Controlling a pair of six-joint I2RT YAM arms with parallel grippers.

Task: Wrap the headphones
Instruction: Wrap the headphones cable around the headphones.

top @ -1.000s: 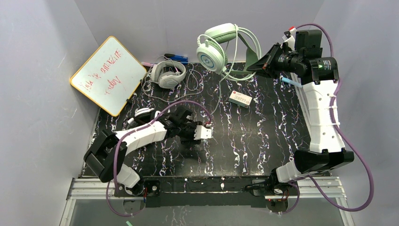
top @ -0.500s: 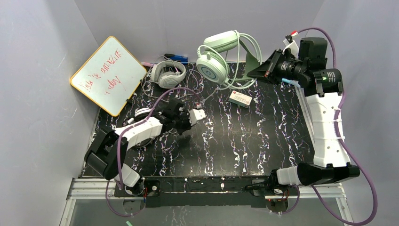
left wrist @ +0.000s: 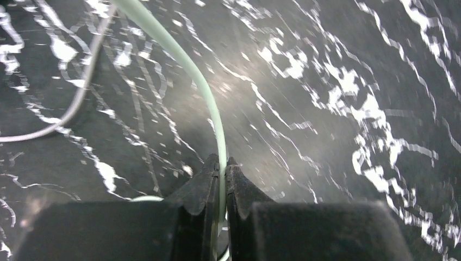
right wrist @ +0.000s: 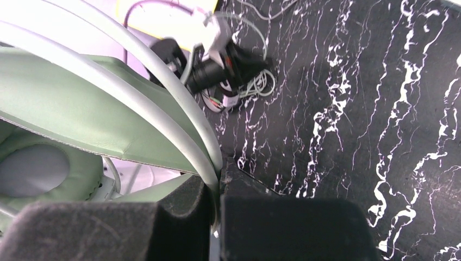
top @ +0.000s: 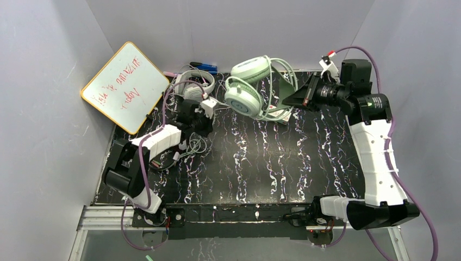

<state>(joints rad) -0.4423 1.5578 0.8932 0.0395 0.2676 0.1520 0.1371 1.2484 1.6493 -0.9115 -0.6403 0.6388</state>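
Top view: mint-green over-ear headset [top: 247, 87] hung at upper centre of the frame, over the far part of the black white-veined tabletop [top: 282, 163]. Its ear cups were clear of the surface.

Right gripper [top: 288, 99] reached in from the upper right. In the right wrist view its jaws were closed narrow on the headset's arched band, where the padded green strap and the pale outer hoop met the fingers.

Left gripper [left wrist: 223, 166] lay left of the headset in the top view, arm stretched diagonally from lower left. In the left wrist view its jaws were pinched tight on the pale green cable [left wrist: 185, 60]. The cable ran from the fingertips up to the frame's top left. A thin grey cord [left wrist: 81, 92] lay loose on the table to the left of it, apart from the fingers.

Light grey headset [top: 190, 84] sat just behind the left arm, partly hidden. Yellow-framed whiteboard [top: 126, 86] with red writing leaned at upper left.
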